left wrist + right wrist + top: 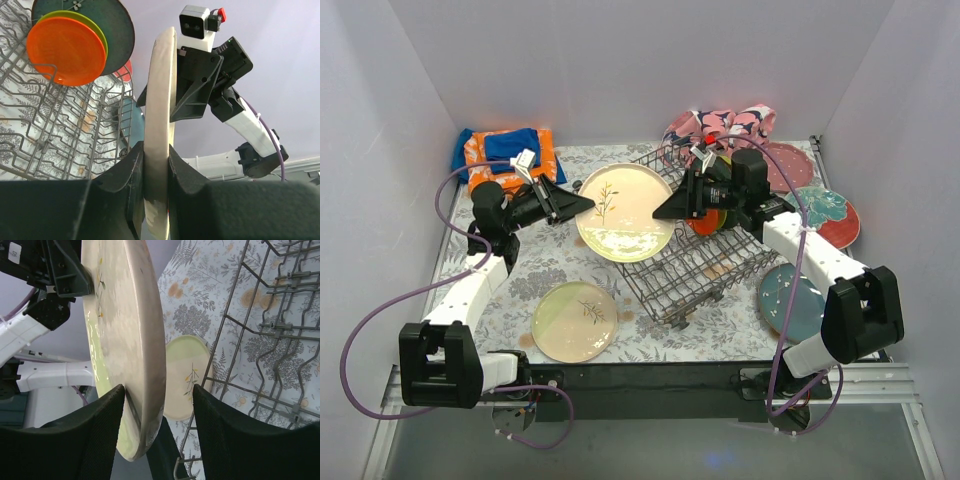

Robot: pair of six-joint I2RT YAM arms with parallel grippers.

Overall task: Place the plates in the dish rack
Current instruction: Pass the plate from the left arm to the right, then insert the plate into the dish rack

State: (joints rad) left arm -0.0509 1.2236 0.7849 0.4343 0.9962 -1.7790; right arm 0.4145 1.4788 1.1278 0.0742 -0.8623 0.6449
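Roughly a third of the job looks done: the dish rack (pixel 720 265) holds three plates standing in its tines, an orange plate (pixel 65 50), a lime green plate (pixel 102 37) and a dark green plate (pixel 117 30). A fourth, the cream leaf-sprig plate (pixel 625 215), hangs on edge just left of the rack. The left pincer (pixel 582 203) is clamped on its far rim, while the right pincer (pixel 665 210) straddles the rim nearest the rack, half open with a gap on one side, not gripping. Five plates lie on the tabletop (pixel 540 270):
- a lime-and-cream plate (pixel 575 322) in front of the rack, to its left
- a blue plate (pixel 790 300) to its right
- a teal plate (pixel 820 207) lying on a red plate (pixel 845 232) further right
- a dotted pink-red plate (pixel 785 165) behind the rack.

I count nine plates and one rack.
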